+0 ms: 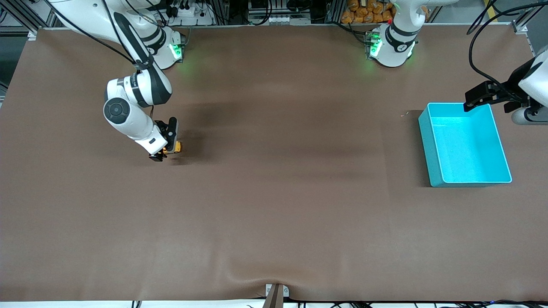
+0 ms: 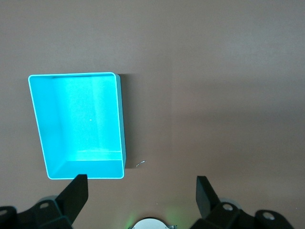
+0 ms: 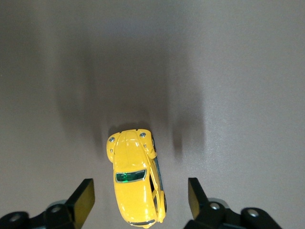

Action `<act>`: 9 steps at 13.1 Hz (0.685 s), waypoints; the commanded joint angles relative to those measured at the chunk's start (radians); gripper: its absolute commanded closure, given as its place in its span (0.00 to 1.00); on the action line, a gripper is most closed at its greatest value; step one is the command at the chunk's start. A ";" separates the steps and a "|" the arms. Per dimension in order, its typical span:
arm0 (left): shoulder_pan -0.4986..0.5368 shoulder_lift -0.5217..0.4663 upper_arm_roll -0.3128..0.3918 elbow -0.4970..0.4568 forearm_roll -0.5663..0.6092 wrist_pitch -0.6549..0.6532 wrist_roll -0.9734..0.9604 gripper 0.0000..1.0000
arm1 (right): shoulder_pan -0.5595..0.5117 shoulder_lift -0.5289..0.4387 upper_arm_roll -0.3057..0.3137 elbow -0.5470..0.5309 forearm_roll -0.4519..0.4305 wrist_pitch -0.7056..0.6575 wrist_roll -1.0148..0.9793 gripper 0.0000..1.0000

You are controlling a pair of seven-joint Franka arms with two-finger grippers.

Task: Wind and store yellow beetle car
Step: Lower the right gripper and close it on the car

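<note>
The yellow beetle car stands on the brown table toward the right arm's end. My right gripper is down over it, straddling it. In the right wrist view the car lies lengthwise between the two black fingers. A gap of table shows on each side, so the gripper is open and not touching the car. My left gripper hangs open and empty above the rim of the cyan bin that is nearest the arms' bases. The left wrist view shows that gripper and the bin.
The cyan bin sits toward the left arm's end of the table and holds nothing. A tiny pale scrap lies on the table beside the bin's corner. The brown mat bulges slightly at its edge nearest the camera.
</note>
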 commanded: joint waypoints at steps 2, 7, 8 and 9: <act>0.016 -0.004 -0.002 0.005 0.013 -0.010 -0.001 0.00 | -0.009 0.018 0.000 -0.057 -0.025 0.110 -0.013 0.18; 0.017 0.000 -0.002 0.003 0.012 -0.012 -0.011 0.00 | -0.013 0.026 0.000 -0.080 -0.025 0.139 -0.013 0.34; 0.017 0.000 -0.002 0.001 0.012 -0.013 -0.011 0.00 | -0.013 0.026 -0.001 -0.080 -0.025 0.139 -0.013 0.38; 0.019 -0.003 -0.002 -0.002 0.013 -0.016 -0.011 0.00 | -0.013 0.026 -0.001 -0.080 -0.025 0.139 -0.013 0.44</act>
